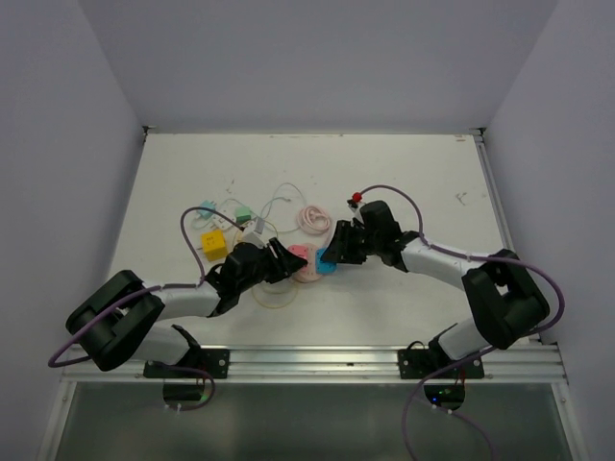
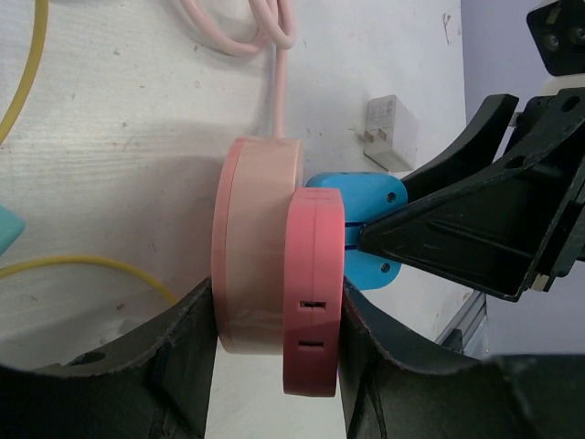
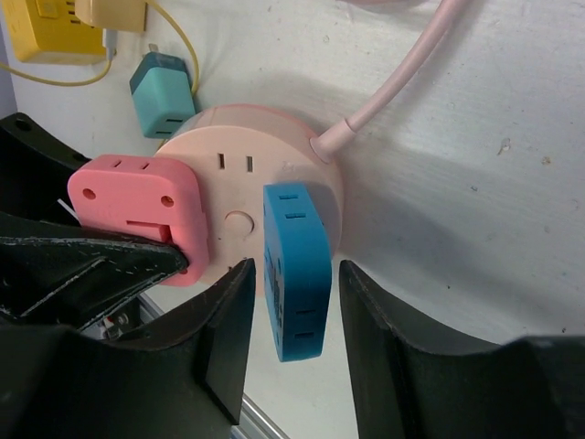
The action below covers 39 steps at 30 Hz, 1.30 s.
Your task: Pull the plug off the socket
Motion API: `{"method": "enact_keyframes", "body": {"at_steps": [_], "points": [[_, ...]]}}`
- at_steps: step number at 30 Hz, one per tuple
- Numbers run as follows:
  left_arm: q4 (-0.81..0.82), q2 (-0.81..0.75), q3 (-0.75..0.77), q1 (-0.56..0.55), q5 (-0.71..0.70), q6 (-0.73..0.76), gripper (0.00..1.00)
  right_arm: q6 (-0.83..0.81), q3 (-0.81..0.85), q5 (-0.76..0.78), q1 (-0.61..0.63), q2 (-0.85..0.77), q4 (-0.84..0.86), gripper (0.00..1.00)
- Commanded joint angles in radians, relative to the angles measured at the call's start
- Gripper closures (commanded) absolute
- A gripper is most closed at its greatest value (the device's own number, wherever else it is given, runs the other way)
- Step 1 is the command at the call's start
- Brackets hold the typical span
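A round pale-pink socket [image 1: 304,257] is held up off the table with a pink plug [image 3: 137,206] and a blue plug [image 3: 295,274] plugged into its face. My left gripper [image 2: 279,311] is shut across the socket [image 2: 256,238] and the pink plug [image 2: 313,293], one finger on the socket's back and one on the plug's face. My right gripper [image 3: 292,283] is open. Its fingers stand on either side of the blue plug [image 2: 366,206], with a small gap on each side. The socket's pink cable [image 3: 393,87] runs away from it over the table.
A yellow power cube [image 1: 213,245] and a teal adapter [image 3: 163,91] lie to the left of the socket. A white adapter [image 2: 391,133], a coiled pink cable [image 1: 313,218] and a yellow cable [image 1: 274,293] lie close by. The table's front rail [image 1: 317,360] is some way behind the grippers.
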Motion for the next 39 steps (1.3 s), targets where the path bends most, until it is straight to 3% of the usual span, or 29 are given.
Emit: {"method": "enact_keyframes", "body": {"at_steps": [1,3,7,12,26,39], "points": [[0.008,0.016,0.026,-0.005,-0.002,0.037,1.0,0.016,0.031,-0.035,0.016,0.01,0.05,0.57],[-0.007,0.019,0.029,-0.005,-0.01,0.039,1.0,0.016,0.031,-0.035,0.018,0.005,0.042,0.63],[-0.065,0.018,0.046,-0.005,-0.03,0.045,1.0,0.007,0.052,-0.016,0.018,-0.023,-0.004,0.86],[-0.162,0.002,0.066,-0.006,-0.109,0.056,1.0,-0.002,0.095,0.024,0.018,-0.049,-0.113,1.0],[-0.486,0.061,0.169,-0.022,-0.321,0.063,1.0,0.004,0.182,0.083,0.018,-0.104,-0.265,1.0],[-0.573,0.113,0.196,-0.026,-0.376,0.019,1.0,0.01,0.216,0.086,-0.027,-0.171,-0.305,1.0]]}}
